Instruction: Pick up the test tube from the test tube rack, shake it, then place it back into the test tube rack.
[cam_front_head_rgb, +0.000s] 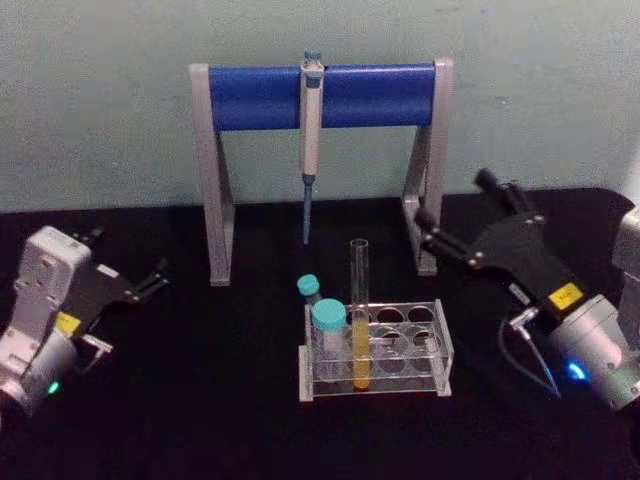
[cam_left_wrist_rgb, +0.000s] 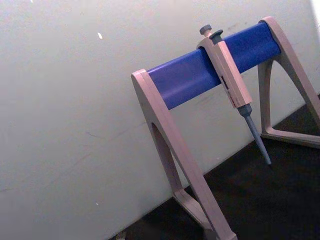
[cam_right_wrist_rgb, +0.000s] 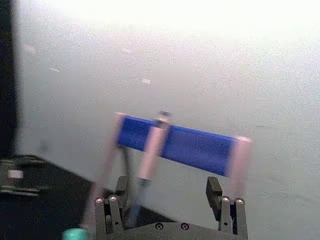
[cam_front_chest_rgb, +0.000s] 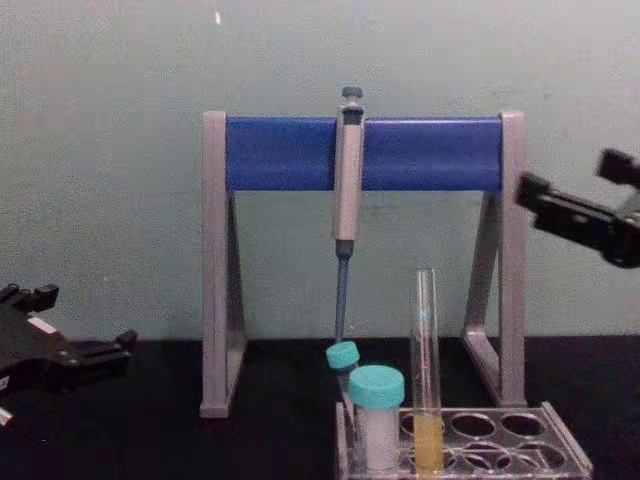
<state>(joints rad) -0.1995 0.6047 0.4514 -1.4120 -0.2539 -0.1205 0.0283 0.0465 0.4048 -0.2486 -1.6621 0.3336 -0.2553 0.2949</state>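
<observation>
The test tube (cam_front_head_rgb: 359, 318) stands upright in the test tube rack (cam_front_head_rgb: 440, 352), in a hole of the front row beside the teal-capped tubes (cam_front_head_rgb: 328, 320), with yellow liquid in its lower part. The rack sits on the black counter (cam_front_head_rgb: 200, 400), in front of the pipette stand (cam_front_head_rgb: 320, 95) that carries the pipette (cam_front_head_rgb: 311, 140). The right pincer (cam_front_head_rgb: 455, 215) hovers to the right of the rack, apart from it, jaws spread and empty. The left pincer (cam_front_head_rgb: 155, 280) rests at the far left of the counter, jaws parted and empty.
</observation>
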